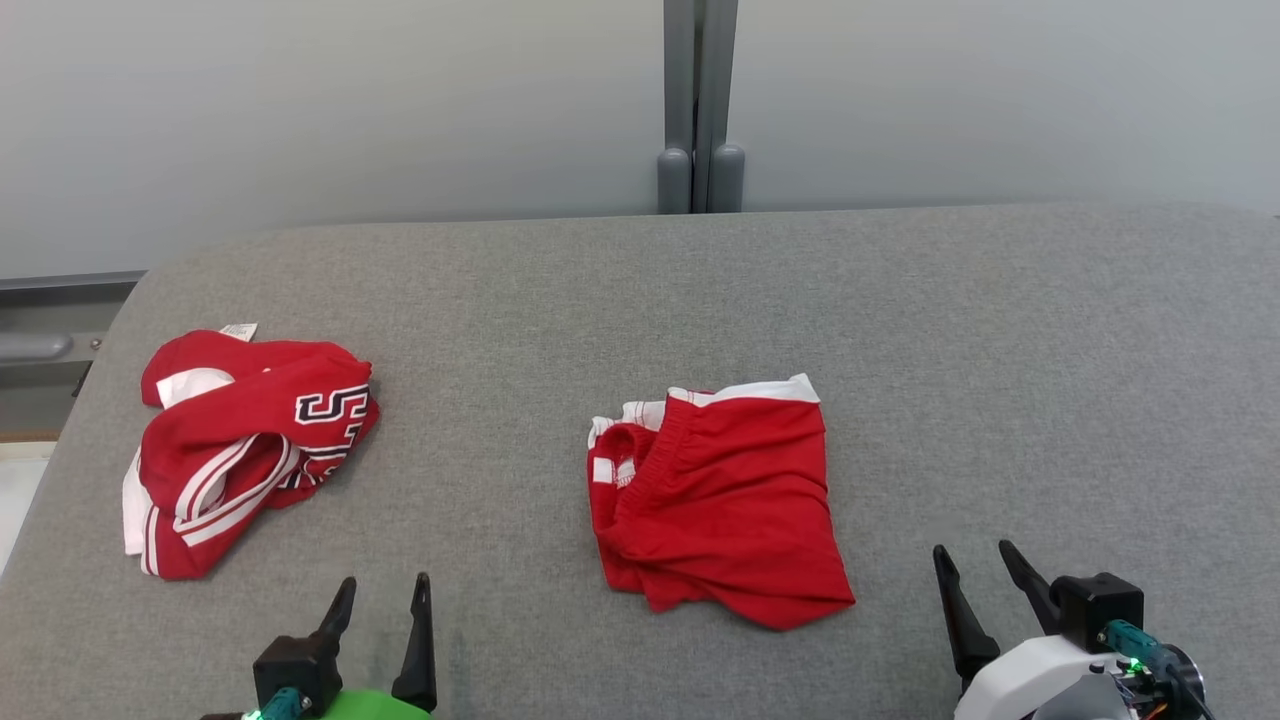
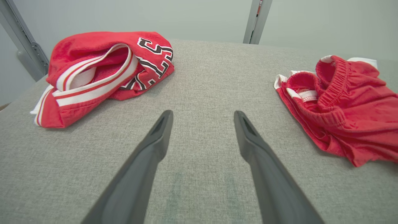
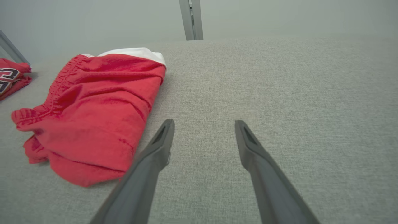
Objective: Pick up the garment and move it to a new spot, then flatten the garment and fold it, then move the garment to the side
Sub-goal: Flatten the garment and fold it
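Setting: grey cloth-topped counter [image 1: 640, 300], pale wall [image 1: 300, 100] behind, grey post [image 1: 700, 100] at the far-edge centre.
Item 1: red shorts [image 1: 725, 500], mid-counter, lying loose, nothing touching them.
Item 1 look: soft knit, elastic waistband bunched at the left edge, white trim along the far edge, rumpled, doubled over approx. in half, near corner sticking out.
Item 1 axis: runs near-to-far, leaning toward the near right.
Item 2: red jersey [image 1: 250, 440] w/ white stripes and dark lettering, crumpled at the far left, well apart from the shorts.
Left claw [image 1: 385, 580]: wide, empty, low over bare counter; shorts ahead and to its right, jersey ahead-left and near.
Right claw [image 1: 970, 550]: wide, empty, over bare counter; shorts ahead-left, near corner just beside it.
Nearer arm: right for the shorts, left for the jersey.
Stage (est.): shorts not flattened or neatly folded yet, so prob. the pick-up and move to a new spot comes next; can't tell for sure which piece is meant.
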